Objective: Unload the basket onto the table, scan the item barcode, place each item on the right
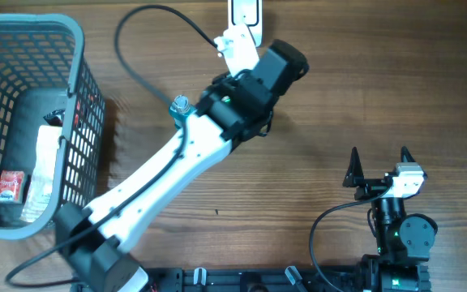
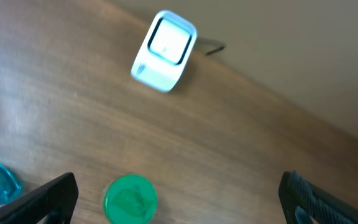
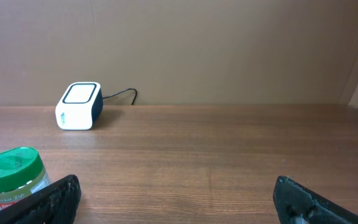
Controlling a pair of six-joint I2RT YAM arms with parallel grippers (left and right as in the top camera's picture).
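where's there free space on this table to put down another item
Widest bare wood: the right half of the table, between the left arm, the scanner and the right arm. A narrower strip lies between the basket and the left arm. Crowded: in front of the scanner, where the left arm's open jaws hang over the green-lidded jar.

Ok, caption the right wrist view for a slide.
Open right end effector faces the white barcode scanner across the wooden table, green-lidded jar at left.

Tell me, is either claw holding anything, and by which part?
No. Both the left gripper and the right gripper stand open and empty; the green-lidded jar stands free.
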